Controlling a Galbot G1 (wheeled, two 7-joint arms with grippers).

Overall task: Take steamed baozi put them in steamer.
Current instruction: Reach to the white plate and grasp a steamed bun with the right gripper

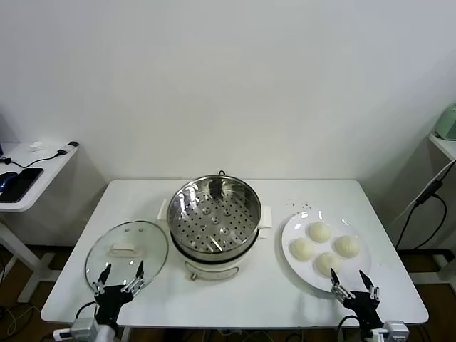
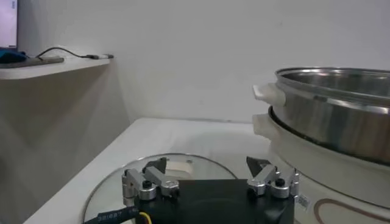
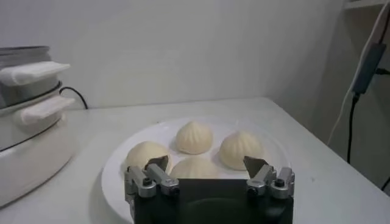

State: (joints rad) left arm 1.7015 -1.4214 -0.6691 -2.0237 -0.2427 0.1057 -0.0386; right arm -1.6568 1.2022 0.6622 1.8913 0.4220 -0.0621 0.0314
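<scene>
On the white surface (image 1: 235, 292), the steamer (image 1: 216, 217) stands at centre, its perforated tray bare. Four steamed baozi (image 1: 324, 248) sit clustered on a white plate (image 1: 291, 231) at the steamer's three o'clock, well apart from it. A glass lid (image 1: 127, 253) lies flat at the steamer's nine o'clock, just beside its base. The left claw (image 1: 120, 276) hovers at the lid's six o'clock edge, fingers apart. The right claw (image 1: 354, 283) hovers at the plate's six o'clock rim, fingers apart, holding nothing.
</scene>
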